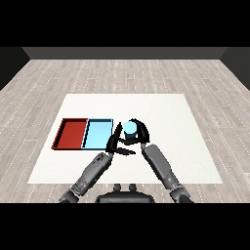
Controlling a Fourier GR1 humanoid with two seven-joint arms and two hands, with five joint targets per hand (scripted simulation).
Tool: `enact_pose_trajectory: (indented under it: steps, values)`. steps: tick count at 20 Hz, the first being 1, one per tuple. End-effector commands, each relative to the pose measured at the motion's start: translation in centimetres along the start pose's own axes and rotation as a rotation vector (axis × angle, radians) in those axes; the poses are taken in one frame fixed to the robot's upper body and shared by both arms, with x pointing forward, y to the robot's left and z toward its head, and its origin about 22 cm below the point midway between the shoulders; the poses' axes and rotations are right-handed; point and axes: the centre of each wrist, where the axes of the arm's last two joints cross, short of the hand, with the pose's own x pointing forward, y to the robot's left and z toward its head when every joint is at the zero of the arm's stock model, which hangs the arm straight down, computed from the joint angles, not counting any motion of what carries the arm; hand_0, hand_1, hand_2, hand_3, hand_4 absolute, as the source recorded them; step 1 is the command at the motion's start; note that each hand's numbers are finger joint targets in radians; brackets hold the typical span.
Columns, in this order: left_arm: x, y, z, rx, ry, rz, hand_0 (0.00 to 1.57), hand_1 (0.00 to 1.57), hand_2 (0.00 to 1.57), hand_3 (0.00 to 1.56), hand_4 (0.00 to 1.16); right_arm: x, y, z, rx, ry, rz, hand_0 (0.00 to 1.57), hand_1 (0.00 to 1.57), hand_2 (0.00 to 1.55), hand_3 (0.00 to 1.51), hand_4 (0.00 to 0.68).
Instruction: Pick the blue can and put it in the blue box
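R hand (pixel 139 133) is curled round the blue can (pixel 130 128), fingers wrapping its far side, can upright w/ pale top showing. Can sits just off the 3 o'clock edge of the light blue tray (pixel 97 134), not inside it. L hand (pixel 115 142) at the can's 8 o'clock, close by the tray's near corner; can't tell its finger state. Red tray (pixel 71 133) touches blue tray at its 9 o'clock, both on white table (pixel 185 141).

Even, soft light fills the room, with no single source to pick out. The flat white table (pixel 161 141) is the brightest surface, evenly lit and without glare. The grey plank floor (pixel 125 73) reads paler and duller, and the dark back wall (pixel 125 52) stays dim. Hardly any shadows fall.
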Motion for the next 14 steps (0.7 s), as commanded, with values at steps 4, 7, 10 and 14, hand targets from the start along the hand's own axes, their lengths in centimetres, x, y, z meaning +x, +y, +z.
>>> enact_pose_trajectory:
  steps: [4, 7, 10, 14]
  values:
    - [-1.5, -0.7, -1.3, 0.006, 0.033, -0.030, 0.00, 0.00, 0.00, 0.00, 0.00, 0.5, 0.2, -1.0, 0.027, -0.010, -0.019, 1.42, 1.42, 1.46, 1.36, 0.559]
    - [-0.9, -0.2, -2.2, -0.013, 0.023, -0.006, 0.00, 0.00, 0.00, 0.00, 0.00, 0.1, 0.4, -0.1, 0.032, -0.001, -0.019, 1.43, 1.43, 1.46, 1.38, 0.550]
    - [0.3, -2.2, -1.9, -0.018, 0.047, -0.008, 0.00, 0.00, 0.00, 0.00, 0.00, -0.3, 1.3, 1.4, 0.024, -0.018, -0.027, 1.43, 1.43, 1.46, 1.38, 0.552]
    - [-0.2, -1.1, -2.2, -0.002, 0.038, -0.031, 0.00, 0.00, 0.00, 0.00, 0.00, 1.0, 0.0, -0.3, 0.037, -0.024, -0.028, 1.43, 1.43, 1.46, 1.38, 0.551]
